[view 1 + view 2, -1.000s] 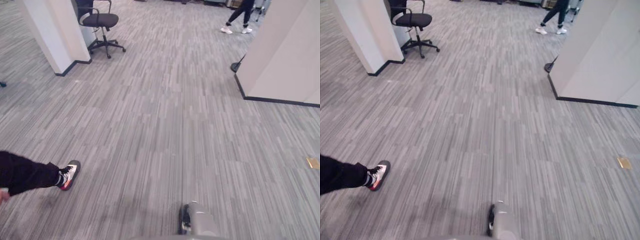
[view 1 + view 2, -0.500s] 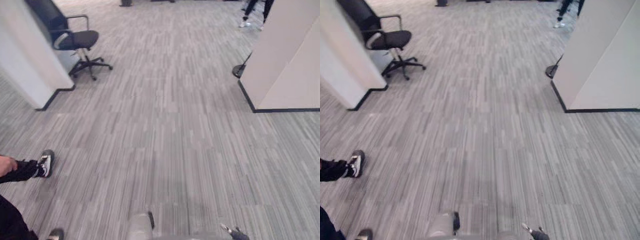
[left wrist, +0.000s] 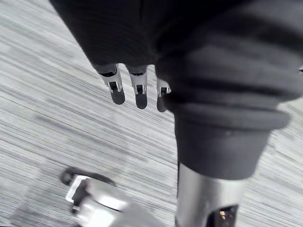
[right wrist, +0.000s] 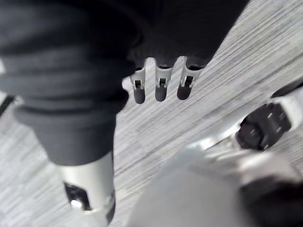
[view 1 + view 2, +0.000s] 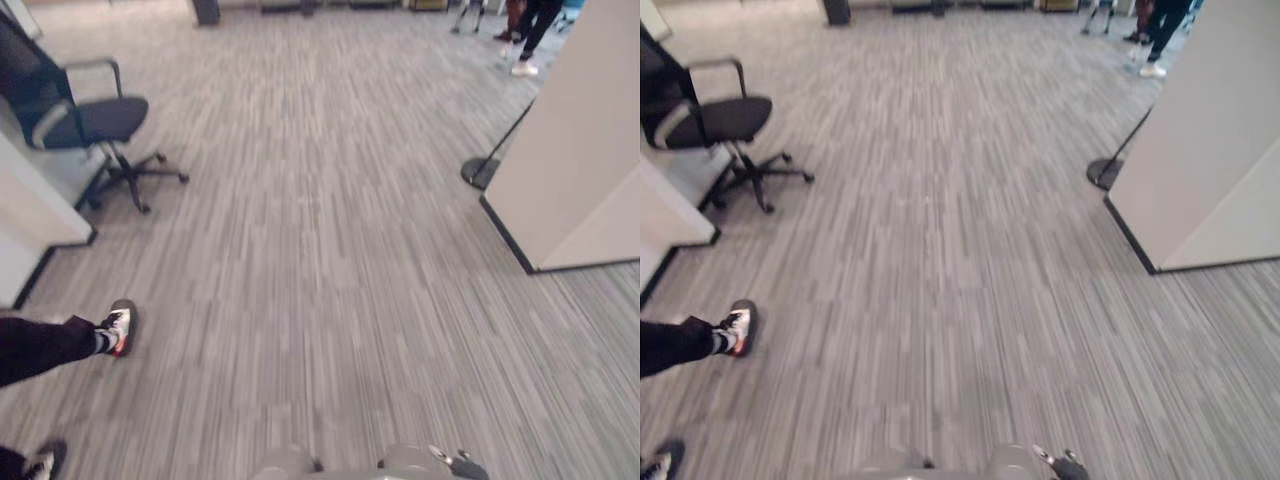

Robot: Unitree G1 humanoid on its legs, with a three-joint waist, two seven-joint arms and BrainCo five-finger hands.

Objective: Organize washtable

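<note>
My left hand point(image 3: 137, 92) hangs over grey striped carpet point(image 5: 330, 250), its fingers straight and relaxed with nothing in them. My right hand point(image 4: 160, 89) hangs the same way over the carpet, fingers straight and empty. Both eye views look down on an open stretch of office floor.
A black office chair point(image 5: 85, 125) stands at the left beside a white column point(image 5: 25, 225). A beige partition point(image 5: 585, 150) stands at the right, with a round stand base point(image 5: 478, 172) at its corner. A person's leg and shoe point(image 5: 115, 328) are at the left. Another person point(image 5: 528, 35) walks at the far right.
The whole picture has shifted as the camera moved, so the chair and column now sit further left and nearer. The person's shoe at the left has stepped.
</note>
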